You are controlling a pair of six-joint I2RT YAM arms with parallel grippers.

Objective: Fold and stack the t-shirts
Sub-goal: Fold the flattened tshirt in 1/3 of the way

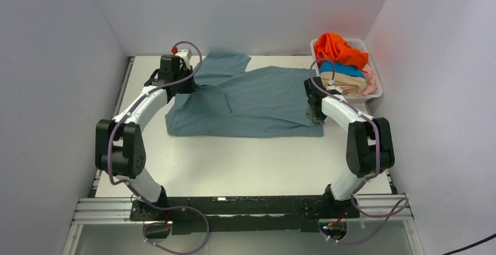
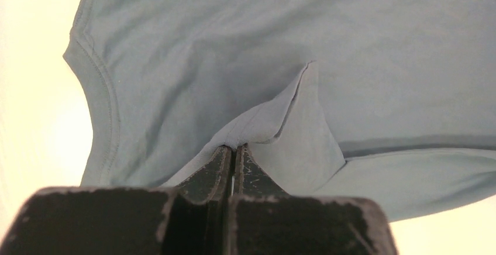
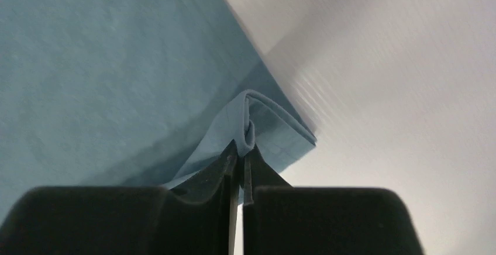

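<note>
Left hand [image 2: 234, 150] is clenched on a raised pinch of the grey-blue t-shirt [image 1: 257, 100] near its sleeve. The right hand [image 3: 241, 150] is grasping a doubled corner at the opposite edge. This shirt lies partly folded on the table [image 1: 245, 161], and 4 other shirts [image 1: 336, 47] wait in the basket [image 1: 377, 88]. I judge the near side is already folded over; next, the 2 hands should let go of the cloth.

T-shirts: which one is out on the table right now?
The grey-blue t-shirt, partly folded; the orange, bright blue, tan and pink ones are piled in the white basket.
</note>
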